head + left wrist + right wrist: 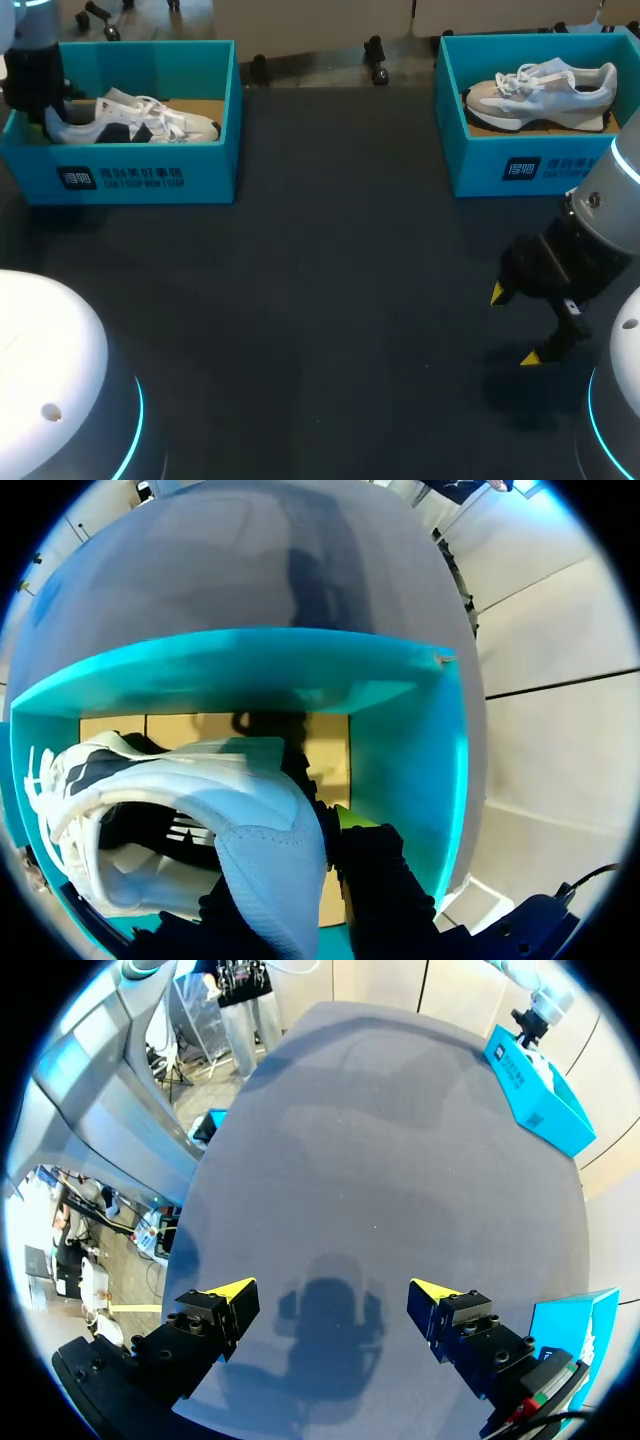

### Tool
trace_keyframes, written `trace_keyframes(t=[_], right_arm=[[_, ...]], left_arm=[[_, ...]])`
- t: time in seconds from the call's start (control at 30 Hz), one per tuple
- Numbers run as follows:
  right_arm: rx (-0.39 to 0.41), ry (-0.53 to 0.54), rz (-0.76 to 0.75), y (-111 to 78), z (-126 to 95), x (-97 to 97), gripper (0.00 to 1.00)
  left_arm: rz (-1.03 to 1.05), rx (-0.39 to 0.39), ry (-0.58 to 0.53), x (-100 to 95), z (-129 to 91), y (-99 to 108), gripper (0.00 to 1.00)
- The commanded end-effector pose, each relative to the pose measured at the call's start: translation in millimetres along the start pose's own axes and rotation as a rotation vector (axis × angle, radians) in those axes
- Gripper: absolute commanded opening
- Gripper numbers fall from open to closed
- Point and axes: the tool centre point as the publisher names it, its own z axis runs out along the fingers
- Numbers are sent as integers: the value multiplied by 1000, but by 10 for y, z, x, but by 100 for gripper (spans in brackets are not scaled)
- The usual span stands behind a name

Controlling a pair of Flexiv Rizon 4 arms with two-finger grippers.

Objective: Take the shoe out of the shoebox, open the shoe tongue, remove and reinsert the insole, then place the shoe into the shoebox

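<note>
A white and navy shoe (140,118) stands roughly upright in the teal shoebox (150,175) at the table's far left. My left gripper (48,108) reaches down into that box at the shoe's heel end. In the left wrist view the shoe (190,800) fills the box (400,740), and the left gripper (295,855) is shut on its padded heel collar; one yellow fingertip (345,817) shows beside the heel and the other is hidden. My right gripper (514,326) hangs open above bare table near the right front and holds nothing (335,1295).
A second teal shoebox (520,170) with a grey and white shoe (545,90) stands at the far right, just beyond my right arm. The dark table mat (330,280) stretches between the two boxes.
</note>
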Motion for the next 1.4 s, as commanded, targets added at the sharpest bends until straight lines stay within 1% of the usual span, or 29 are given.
trace_keyframes(t=[0.03, 0.3, 0.7, 1.1, 1.3, 1.4], right_arm=[[0, -3, -1, -7, 10, 13, 100], [0, -3, -1, -7, 10, 13, 100], [0, -3, -1, -7, 10, 13, 100], [0, -3, -1, -7, 10, 13, 100], [0, -3, -1, -7, 10, 13, 100], [0, -3, -1, -7, 10, 13, 100]], left_arm=[[-13, 0, 1, -12, 25, 39, 0], [-23, 1, 9, -17, 101, 36, 0], [-21, 37, 0, -5, 232, 19, 0], [11, 72, -2, -59, 406, 10, 0], [25, 77, -15, -63, 433, -1, 0], [42, 77, -40, -57, 433, -14, 0]])
